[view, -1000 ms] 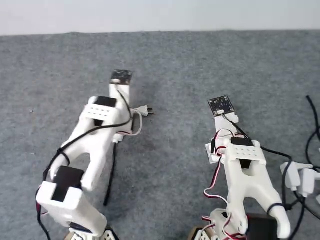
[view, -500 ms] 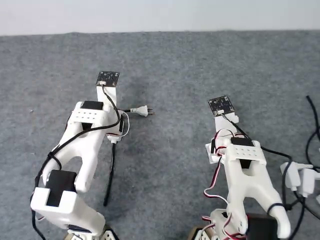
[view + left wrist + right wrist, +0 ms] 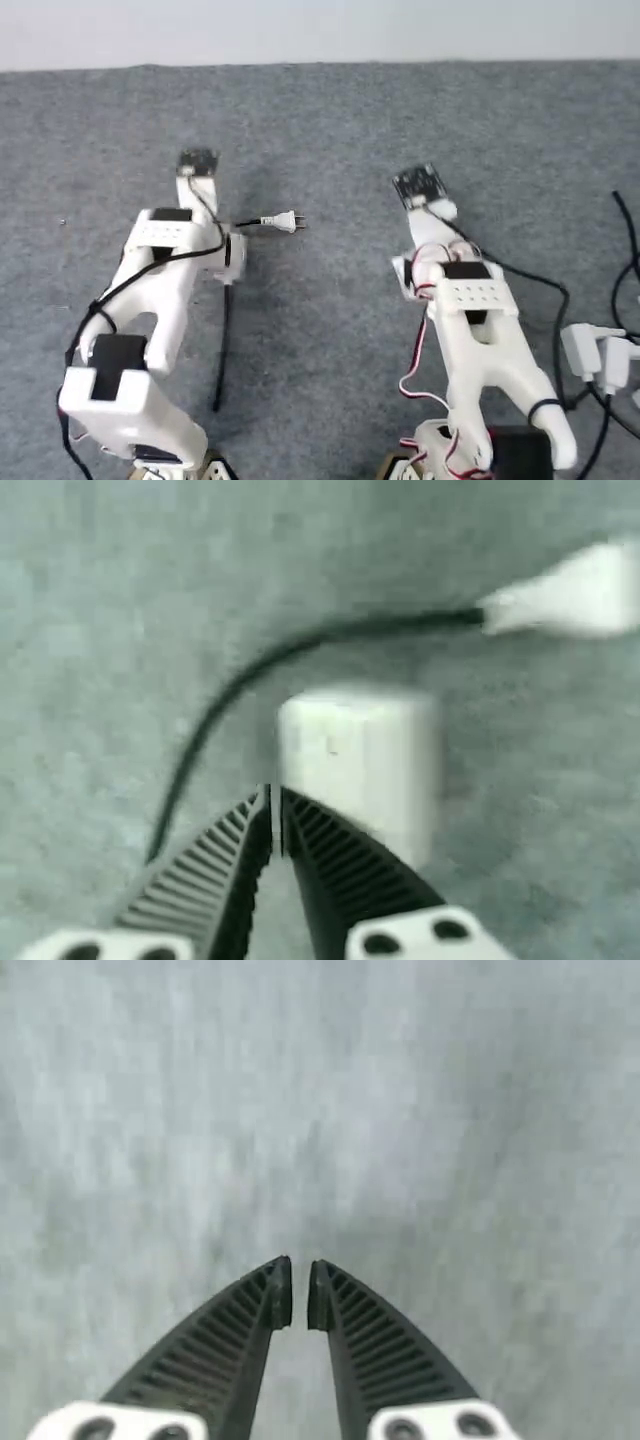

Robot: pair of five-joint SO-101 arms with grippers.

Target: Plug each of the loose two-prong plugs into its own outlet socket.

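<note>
Both the left gripper [image 3: 276, 800] and right gripper [image 3: 300, 1282] are clenched and empty while the white two-prong plug [image 3: 283, 221] is lying loose on grey carpet [image 3: 330, 120] between them, likely awaiting an opened grasp.

surface: grey carpet [image 3: 340, 120] | backdrop: pale wall [image 3: 320, 30] along far edge

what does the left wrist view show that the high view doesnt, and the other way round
Left wrist view: the left gripper close up, its ridged fingers shut, and a white block just past the tips. High view: the left arm and right arm over the grey mat, plus white plastic pieces and dark cables at the right edge. Shared: the white two-prong plug and its black cable.
</note>
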